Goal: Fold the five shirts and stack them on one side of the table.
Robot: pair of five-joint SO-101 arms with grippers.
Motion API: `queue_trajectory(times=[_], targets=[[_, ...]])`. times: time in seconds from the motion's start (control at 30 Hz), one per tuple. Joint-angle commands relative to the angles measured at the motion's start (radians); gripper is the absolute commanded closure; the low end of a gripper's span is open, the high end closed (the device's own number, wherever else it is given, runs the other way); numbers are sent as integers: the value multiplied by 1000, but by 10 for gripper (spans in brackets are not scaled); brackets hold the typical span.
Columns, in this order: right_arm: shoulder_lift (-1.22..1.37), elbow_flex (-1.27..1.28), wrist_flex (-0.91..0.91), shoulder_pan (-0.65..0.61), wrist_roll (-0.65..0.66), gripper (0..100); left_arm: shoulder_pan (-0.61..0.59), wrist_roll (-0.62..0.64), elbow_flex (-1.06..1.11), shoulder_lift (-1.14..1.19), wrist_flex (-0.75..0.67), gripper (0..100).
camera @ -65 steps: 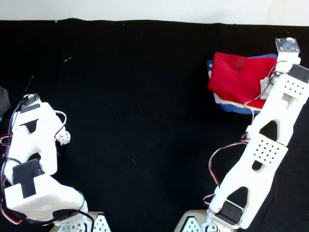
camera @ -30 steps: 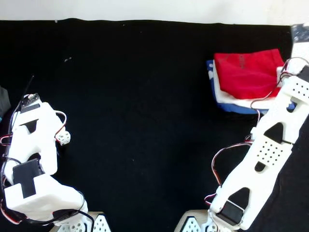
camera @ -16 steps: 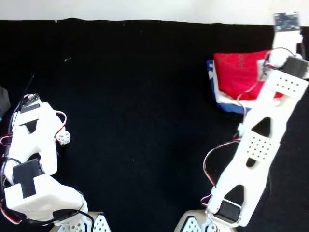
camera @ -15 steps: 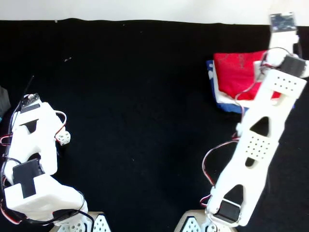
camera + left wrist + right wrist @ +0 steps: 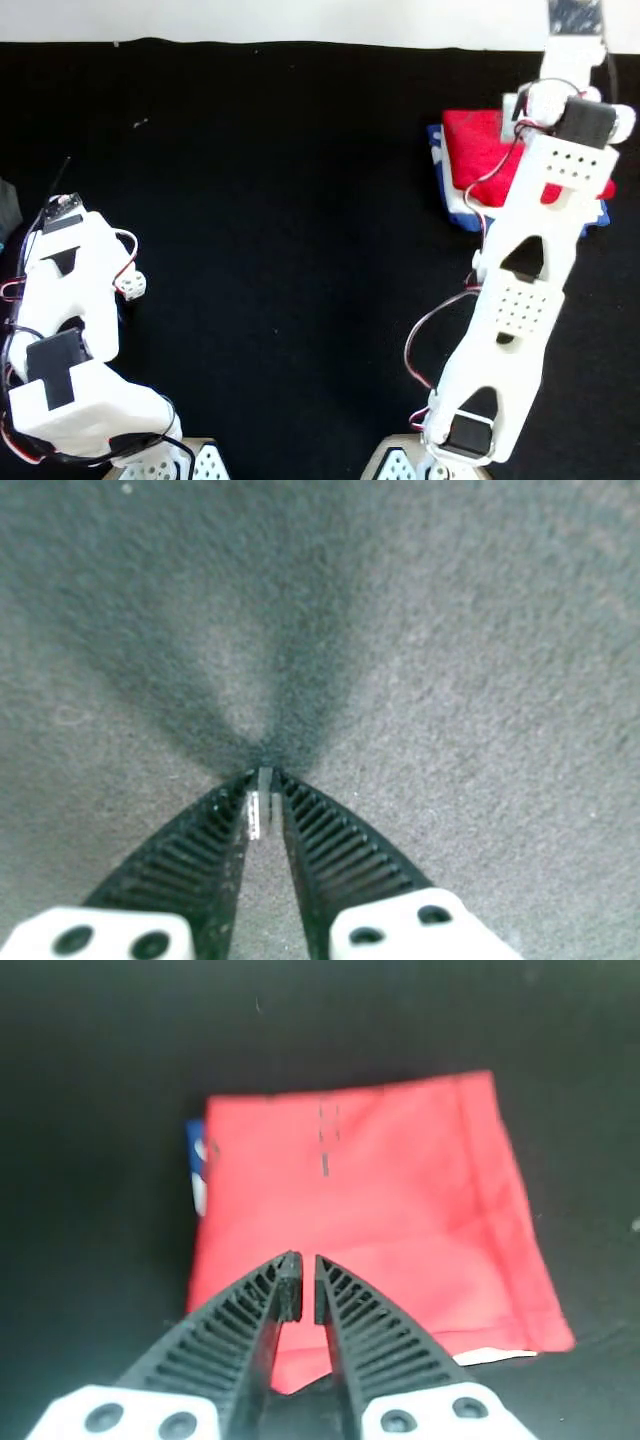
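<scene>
Red shirt (image 5: 478, 150) folded flat, top of the stack at the far right of the tabletop (image 5: 280, 180). Under it I make out a white layer (image 5: 460, 207) and a blue shirt (image 5: 436, 150), their edges poking out along the stack's left and near sides. I cannot count further layers from here.

Right arm (image 5: 525, 290) stretched out long from its base at the near edge, its wrist over the stack and covering the right part of it. Through my right wrist view, the right hand (image 5: 302, 1285) hangs above the red shirt (image 5: 400, 1190), fingers drawn together with just a sliver between the tips, nothing held. A bit of blue (image 5: 198, 1165) shows at one edge of the red fabric, a white strip (image 5: 490, 1357) at a corner.

Left arm (image 5: 65, 290) folded up at the near left, well apart from the stack. Left hand (image 5: 263, 780) closed tip to tip, empty, just over bare black cloth.
</scene>
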Motion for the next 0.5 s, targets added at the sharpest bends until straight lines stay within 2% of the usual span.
queue_trajectory(times=[0.0,0.13,0.27,0.47], targets=[[-315,223,16,-73,-51,969,5,6,4,-2,-37,991],[-668,697,12,-170,-98,969,5,6,4,-2,-37,991],[-906,1179,-19,-275,-98,972,5,6,4,-2,-37,991],[-1201,1888,-317,-406,-100,972,5,6,4,-2,-37,991]])
